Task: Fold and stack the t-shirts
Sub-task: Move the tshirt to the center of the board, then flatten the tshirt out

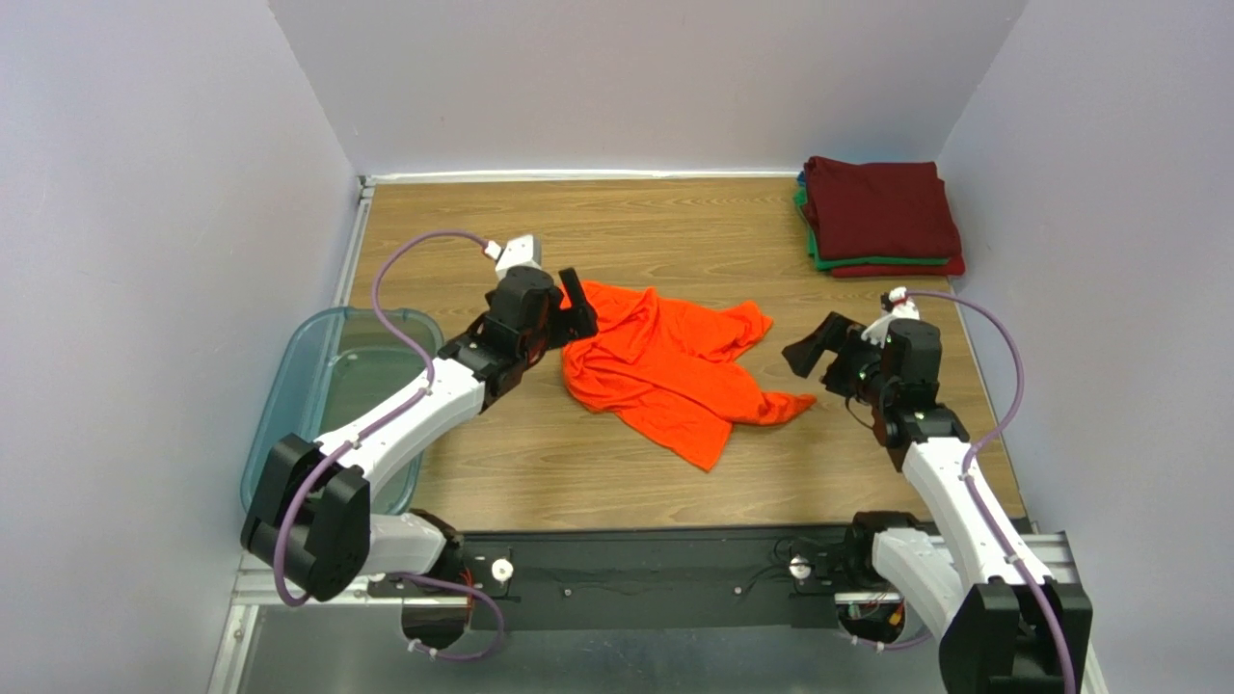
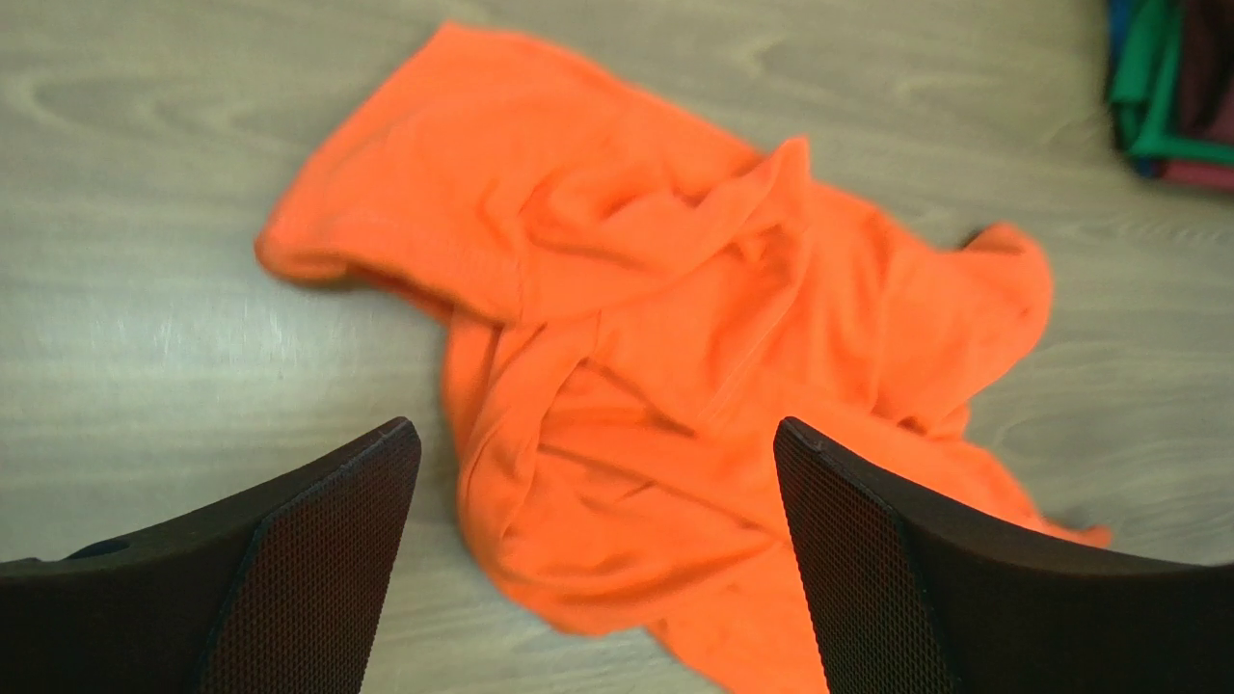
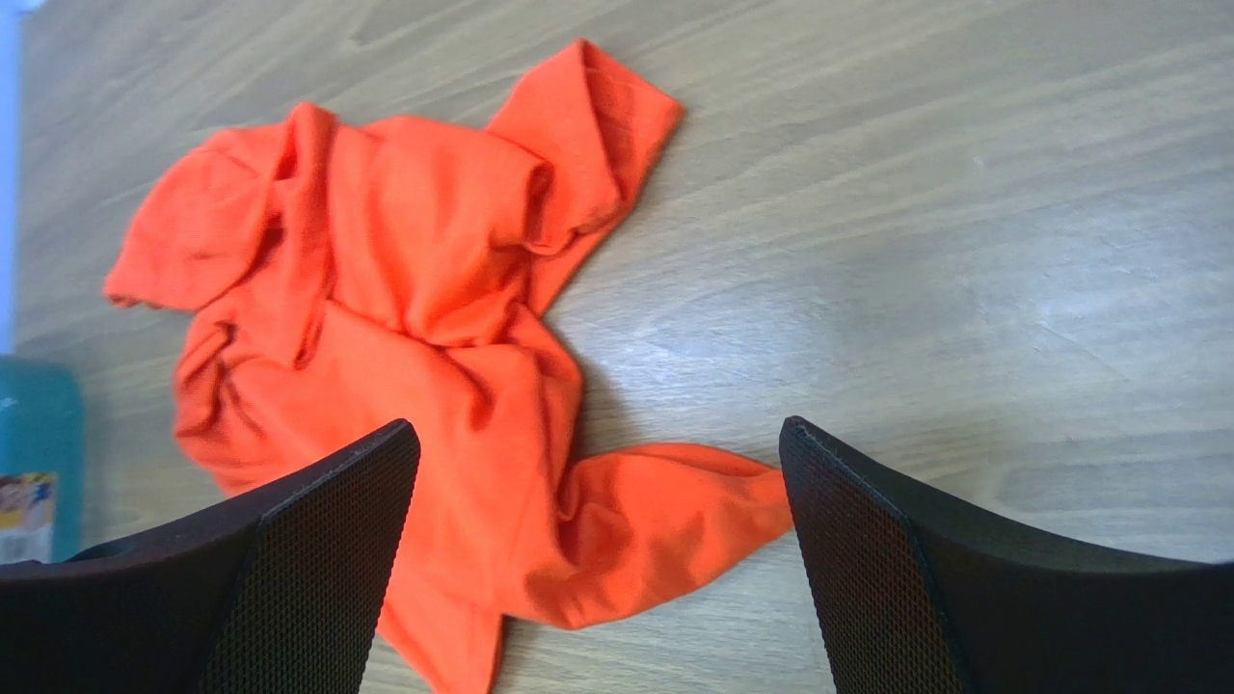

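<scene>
L gripper (image 2: 597,434): my fingers are spread wide, nothing held. Orange t-shirt (image 2: 652,362) lies crumpled on table (image 2: 131,333), just ahead of and between the L fingers, ungripped. R gripper (image 3: 597,434): fingers apart, empty; the shirt's loose tail lies between them, its bulk ahead-left. Folded t-shirt stack (image 1: 881,217), maroon on top, sits well beyond the R fingers. Bin (image 1: 312,391) is beside L arm.

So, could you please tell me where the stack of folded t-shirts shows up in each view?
Top external: folded stack at the far right corner.
Left wrist: folded stack cut off at the upper right corner.
Right wrist: not in view.
Shared landmark: the orange t-shirt, in all three.
</scene>
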Action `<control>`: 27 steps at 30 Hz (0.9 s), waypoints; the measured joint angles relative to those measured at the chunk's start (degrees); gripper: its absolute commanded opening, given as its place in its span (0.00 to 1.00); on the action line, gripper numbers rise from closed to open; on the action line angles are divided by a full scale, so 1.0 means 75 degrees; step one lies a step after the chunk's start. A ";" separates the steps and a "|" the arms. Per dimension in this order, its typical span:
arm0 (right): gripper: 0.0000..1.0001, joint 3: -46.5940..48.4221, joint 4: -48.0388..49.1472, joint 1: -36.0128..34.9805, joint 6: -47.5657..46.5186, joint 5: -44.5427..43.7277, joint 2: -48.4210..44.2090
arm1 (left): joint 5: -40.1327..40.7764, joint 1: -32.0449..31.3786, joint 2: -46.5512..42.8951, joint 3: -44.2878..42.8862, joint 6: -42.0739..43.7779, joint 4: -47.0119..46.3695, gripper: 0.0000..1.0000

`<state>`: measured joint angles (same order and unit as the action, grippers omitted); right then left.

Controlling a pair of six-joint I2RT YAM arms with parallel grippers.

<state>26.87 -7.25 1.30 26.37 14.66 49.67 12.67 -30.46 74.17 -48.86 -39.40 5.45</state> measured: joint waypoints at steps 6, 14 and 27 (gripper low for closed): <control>1.00 0.0195 -0.0667 -0.0114 0.0283 -0.0968 0.0277 | -0.0221 -0.0711 -0.0105 0.0694 -0.0149 0.0160 0.98; 1.00 0.0213 -0.1207 -0.0114 0.1061 -0.1492 0.0510 | -0.0714 -0.3535 0.0589 0.0050 0.0082 0.0064 0.98; 1.00 0.0230 -0.1346 -0.0114 0.1134 -0.1661 0.0842 | -0.1201 -0.5158 0.3421 -0.1961 0.0516 0.0408 0.92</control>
<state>28.60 -17.34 0.45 34.87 2.20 55.99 3.66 -69.14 99.83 -63.57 -35.53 8.51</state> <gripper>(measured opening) 0.997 0.950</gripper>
